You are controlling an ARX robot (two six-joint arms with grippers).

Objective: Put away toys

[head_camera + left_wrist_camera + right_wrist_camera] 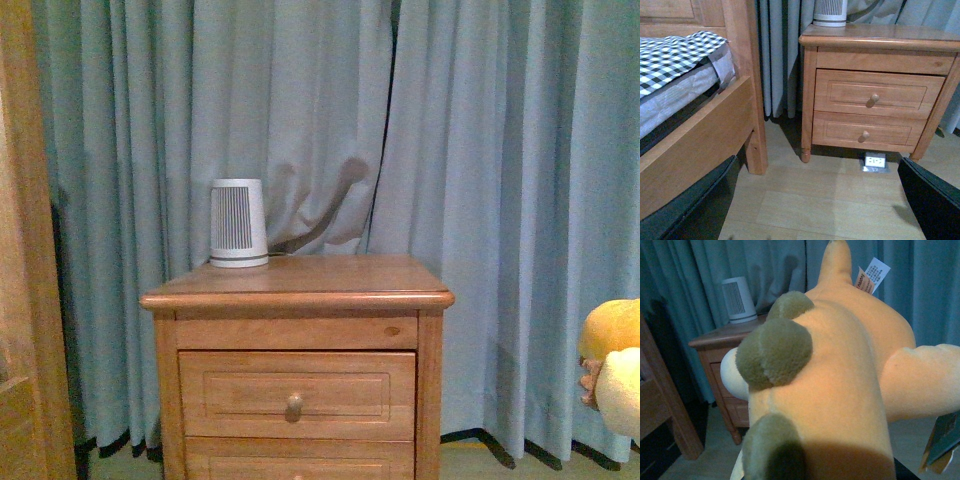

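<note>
The toy is an orange-yellow plush animal (840, 375) with olive-brown spots, a cream part and a paper tag. It fills the right wrist view, held up in the air, and my right gripper is shut on it with its fingers almost wholly hidden under the plush. In the front view only a piece of the plush (615, 360) shows at the right edge, lower than the nightstand top. My left gripper (810, 210) hangs open low over the wooden floor in front of the nightstand, its dark fingers (685, 210) wide apart with nothing between them.
A wooden nightstand (300, 290) with two knobbed drawers stands before blue-grey curtains (480, 150). A small white ribbed appliance (238, 223) sits on its back left corner. A wooden bed frame (700, 135) with checkered bedding stands left of it. A floor socket (875, 161) lies under the nightstand.
</note>
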